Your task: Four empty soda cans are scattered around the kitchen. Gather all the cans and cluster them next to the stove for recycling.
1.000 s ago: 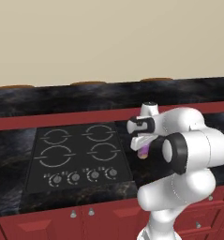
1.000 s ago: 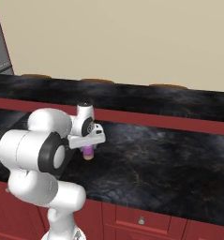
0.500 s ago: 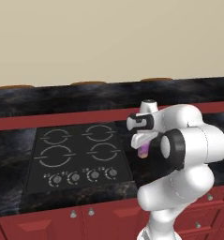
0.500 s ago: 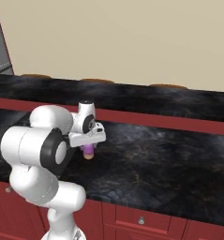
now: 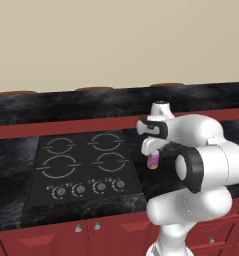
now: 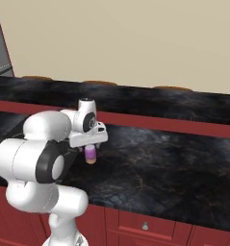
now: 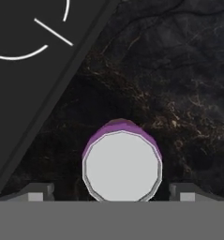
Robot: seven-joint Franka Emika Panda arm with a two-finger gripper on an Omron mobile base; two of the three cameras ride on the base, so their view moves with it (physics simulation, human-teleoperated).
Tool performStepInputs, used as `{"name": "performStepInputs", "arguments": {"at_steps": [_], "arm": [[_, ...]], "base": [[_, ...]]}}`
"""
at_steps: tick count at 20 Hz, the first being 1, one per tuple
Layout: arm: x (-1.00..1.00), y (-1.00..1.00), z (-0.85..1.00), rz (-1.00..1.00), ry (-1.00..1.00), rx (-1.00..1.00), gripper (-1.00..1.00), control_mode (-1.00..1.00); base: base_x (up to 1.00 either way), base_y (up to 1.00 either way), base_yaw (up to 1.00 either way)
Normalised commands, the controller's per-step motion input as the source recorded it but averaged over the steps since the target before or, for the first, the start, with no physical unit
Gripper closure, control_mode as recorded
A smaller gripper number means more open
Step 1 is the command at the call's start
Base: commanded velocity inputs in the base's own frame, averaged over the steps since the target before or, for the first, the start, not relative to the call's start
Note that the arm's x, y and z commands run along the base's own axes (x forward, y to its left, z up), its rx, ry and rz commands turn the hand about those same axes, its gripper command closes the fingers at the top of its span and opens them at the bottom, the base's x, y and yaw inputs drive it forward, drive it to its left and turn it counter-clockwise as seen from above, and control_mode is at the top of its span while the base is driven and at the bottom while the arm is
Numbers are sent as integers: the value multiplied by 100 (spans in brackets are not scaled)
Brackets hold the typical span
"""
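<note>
Purple soda can [image 7: 122, 161] stands upright on the black counter [image 6: 174, 158] just right of the stove [image 5: 83, 162]. The gripper [image 7: 112, 192] has just let go: its fingers [image 7: 38, 192] now stand wide, clear of the can on both sides. This can looks delivered. The hand hangs directly above it, pointing down.

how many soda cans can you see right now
1. A purple soda can stands upright on the black counter just right of the stove, between the open tool's fingertips. Others may be out of view.
</note>
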Motion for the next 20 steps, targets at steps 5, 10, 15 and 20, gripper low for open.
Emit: {"name": "performStepInputs", "arguments": {"at_steps": [5,10,15,20], "arm": [[-30,-7,63,0,-3,0,-100,-100],[-40,-5,56,0,-9,0,-100,-100],[-67,-4,25,-3,-11,3,-100,-100],[-60,-2,18,-5,-13,4,-100,-100]], "base": [[0,0,0],[0,0,0],[0,0,0],[0,0,0]]}}
